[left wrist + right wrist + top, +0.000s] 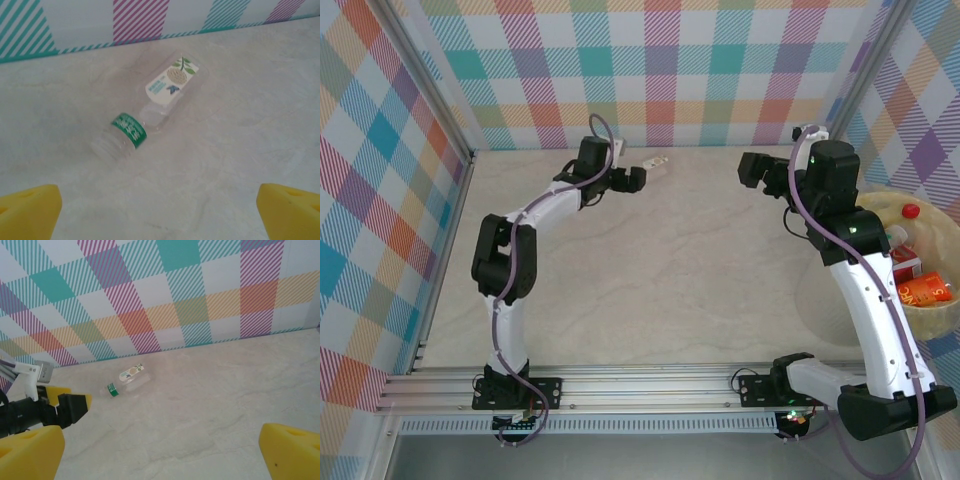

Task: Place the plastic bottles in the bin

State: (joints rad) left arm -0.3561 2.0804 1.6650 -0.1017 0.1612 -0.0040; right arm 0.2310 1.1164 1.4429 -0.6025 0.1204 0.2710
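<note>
Big round pale-yellow translucent plastic bin [880,205] is sat far right, with a few red- and orange-labelled plastic bottles [926,290] already in it. The left gripper [160,212] and right gripper [160,455] are both spread wide, nothing held. One small clear green-banded plastic bottle [150,107] is lying on its side by the checked back wall [165,295], just ahead of the left gripper. It's probably best clamped across its middle, jaws squared to its length.

place: robot lab cell | evidence: plaid backdrop walls [660,70], aluminium rail frame [650,385]

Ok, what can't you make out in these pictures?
Top view: the round pale-yellow translucent plastic bin is partly covered by the right arm and cut by the right edge; its bottle count is unclear.
Left wrist view: label print on the lying clear plastic bottle is blurred.
</note>
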